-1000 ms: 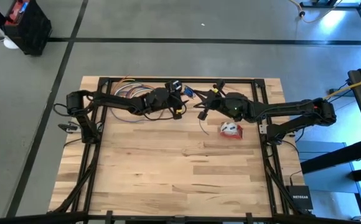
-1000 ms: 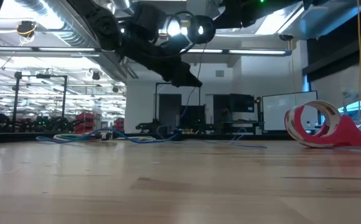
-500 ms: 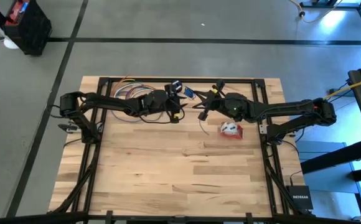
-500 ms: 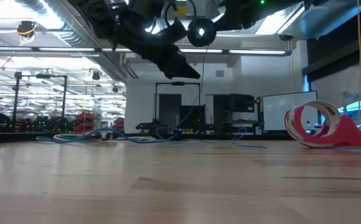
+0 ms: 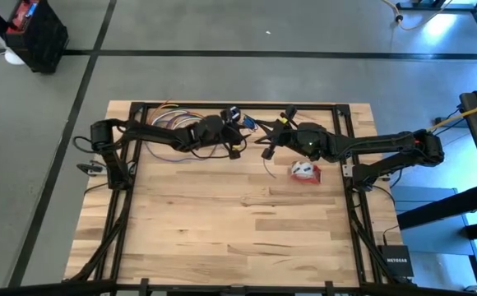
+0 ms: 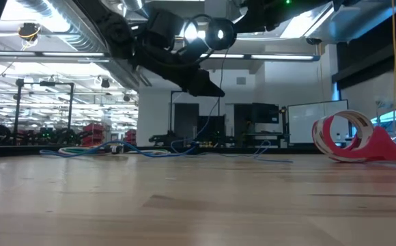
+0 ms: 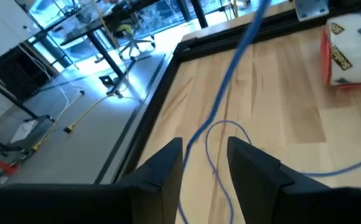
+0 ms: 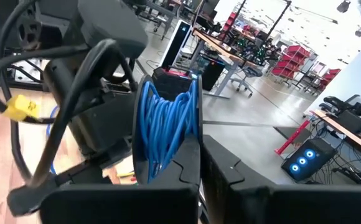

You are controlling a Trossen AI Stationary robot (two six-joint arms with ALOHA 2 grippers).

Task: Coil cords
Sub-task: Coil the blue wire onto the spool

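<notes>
The thin blue cord is partly wound into a coil (image 8: 165, 130), and my right gripper (image 8: 208, 165) is shut on that coil above the table's far middle. From the coil a free strand (image 7: 227, 81) runs down to a loose loop (image 7: 227, 134) lying on the wood. My left gripper (image 7: 204, 165) hovers just left of the coil, above the table (image 5: 222, 214). It stands open with the strand passing through the gap between its fingers; whether the strand touches a finger I cannot tell. In the high view the two grippers (image 5: 243, 138) (image 5: 253, 127) nearly meet. My right gripper holds the blue coil by its lower part (image 8: 168, 158), where the turns run down beside the fingers (image 8: 190, 168). The fingers come in about level from the table's right. The coil stands upright above them, clear of the table. The finger bodies hide the contact itself.
A red-and-white tape roll (image 5: 304, 171) (image 6: 348, 137) lies right of centre, near the loose loop. A bundle of coloured cables (image 5: 169, 123) lies at the far left by the left arm. A dark frame (image 5: 238, 104) runs along the table's far edge. The near half is bare wood.
My left gripper drew back a little toward the table's left edge and rose. It then came down again to about where it stood a second ago. The right gripper and the coil have kept still.
</notes>
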